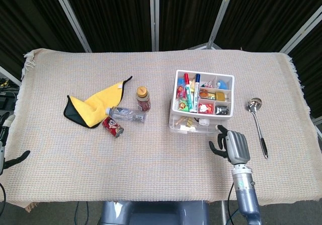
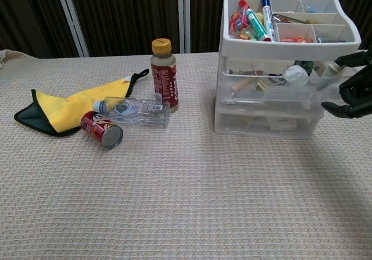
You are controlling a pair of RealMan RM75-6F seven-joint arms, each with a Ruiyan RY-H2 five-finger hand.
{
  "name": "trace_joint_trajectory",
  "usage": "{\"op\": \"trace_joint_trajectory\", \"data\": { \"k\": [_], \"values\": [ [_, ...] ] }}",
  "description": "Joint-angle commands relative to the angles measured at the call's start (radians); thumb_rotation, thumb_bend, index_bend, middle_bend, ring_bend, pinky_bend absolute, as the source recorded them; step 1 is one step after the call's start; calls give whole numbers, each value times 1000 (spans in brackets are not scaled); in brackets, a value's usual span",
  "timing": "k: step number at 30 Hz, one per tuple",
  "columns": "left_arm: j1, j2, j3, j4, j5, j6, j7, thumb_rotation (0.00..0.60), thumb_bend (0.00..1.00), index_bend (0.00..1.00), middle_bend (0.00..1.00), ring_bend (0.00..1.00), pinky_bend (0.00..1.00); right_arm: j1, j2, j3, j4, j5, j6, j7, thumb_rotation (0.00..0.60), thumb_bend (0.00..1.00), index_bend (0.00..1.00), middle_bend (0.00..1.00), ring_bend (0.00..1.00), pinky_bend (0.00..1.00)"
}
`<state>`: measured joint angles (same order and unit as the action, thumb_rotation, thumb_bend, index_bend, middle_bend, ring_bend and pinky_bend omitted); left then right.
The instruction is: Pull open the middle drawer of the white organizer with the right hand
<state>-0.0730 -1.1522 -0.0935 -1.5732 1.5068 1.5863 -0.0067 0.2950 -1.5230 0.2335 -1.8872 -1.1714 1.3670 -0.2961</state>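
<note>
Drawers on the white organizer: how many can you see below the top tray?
2, stacked: top drawer pulled out slightly, bottom drawer on the tablecloth.

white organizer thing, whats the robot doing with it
The right hand is at the front right of the white organizer, fingers curled by the drawer fronts. One of its drawers juts out a little, so it is partly open; whether the fingers actually hook it is unclear. The left hand sits idle at the table's left edge.
</note>
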Motion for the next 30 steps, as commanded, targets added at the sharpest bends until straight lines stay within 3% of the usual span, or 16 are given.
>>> {"op": "trace_joint_trajectory", "data": {
  "k": [1, 30],
  "values": [
    [0, 0, 0, 0, -1, -1, 2, 600, 42, 0, 0, 0, 0, -4, 1, -7, -4, -8, 7, 8, 600, 274, 505, 775, 789, 591],
    [3, 1, 3, -6, 2, 3, 7, 600, 42, 0, 0, 0, 0, -94, 27, -155, -43, -182, 79, 88, 600, 262, 516, 775, 788, 591]
  ]
}}
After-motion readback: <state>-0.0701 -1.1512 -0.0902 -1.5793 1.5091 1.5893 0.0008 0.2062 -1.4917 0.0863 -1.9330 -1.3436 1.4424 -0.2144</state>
